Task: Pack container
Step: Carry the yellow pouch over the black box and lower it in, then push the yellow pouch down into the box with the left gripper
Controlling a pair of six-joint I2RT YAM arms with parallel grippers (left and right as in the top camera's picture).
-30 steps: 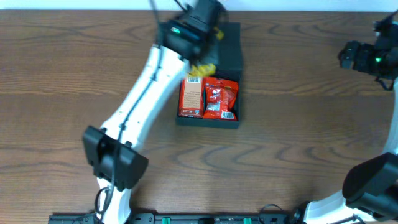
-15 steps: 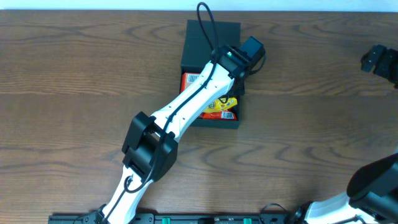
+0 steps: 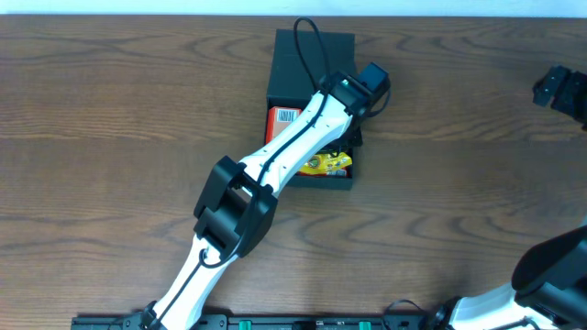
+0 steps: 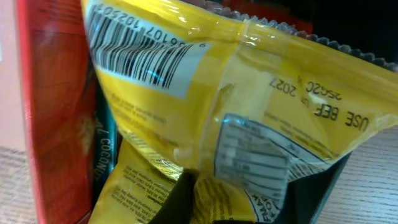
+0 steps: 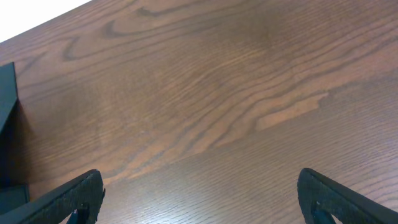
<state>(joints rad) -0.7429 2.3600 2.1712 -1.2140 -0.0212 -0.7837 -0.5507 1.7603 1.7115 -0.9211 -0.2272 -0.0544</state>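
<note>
The container, a black shallow box with its flap lid (image 3: pixel 307 60) laid open at the back, sits at the table's upper middle. Inside it are a red snack box (image 3: pixel 282 121) and a yellow snack packet (image 3: pixel 328 165). My left gripper (image 3: pixel 348 137) reaches down into the box at its right side. In the left wrist view the yellow packet (image 4: pixel 249 93) fills the frame, crumpled round a dark fingertip (image 4: pixel 183 199), with the red box (image 4: pixel 56 124) to its left. The jaws look shut on the packet. My right gripper (image 5: pixel 199 199) is open and empty over bare table.
The left arm lies diagonally over the box's front half and hides most of its contents. A teal package edge (image 4: pixel 102 155) shows between the red box and the yellow packet. The container's corner (image 5: pixel 6 93) shows at the right wrist view's left edge.
The left arm swung from the box's back left over to its right side and lowered the yellow packet into the box. The red foil packet is now mostly hidden. The right arm drew back right.
</note>
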